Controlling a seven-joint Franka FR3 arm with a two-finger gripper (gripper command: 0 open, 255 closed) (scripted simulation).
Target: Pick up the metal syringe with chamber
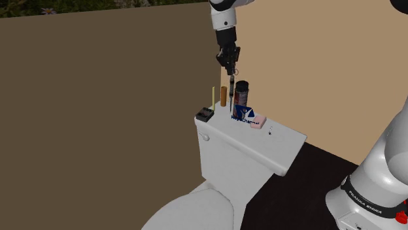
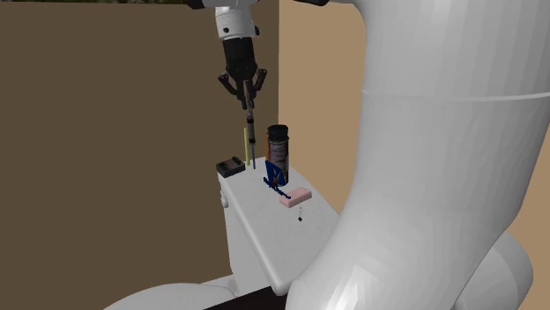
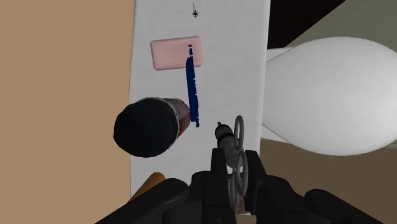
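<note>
Bathroom, by its white toilet (image 1: 229,171)

A pink block (image 1: 256,121) lies near a dark-capped can (image 1: 242,91) on the toilet tank (image 1: 281,140); a black box (image 1: 205,114) sits at its left end.

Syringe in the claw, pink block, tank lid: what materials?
Syringe: looks like grey metal, dull sheen on the finger rings. Pink block: matte, flat colour; soap or rubber, can't tell. Tank lid: smooth plain white, probably ceramic, though untextured.

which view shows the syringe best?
Second exterior view: the syringe hangs full length below the pincer, against plain wall. Shoulder view shows it thin, beside a dark bottle. Wrist view looks along it, so it is foreshortened, clasped by the pincer.
</note>
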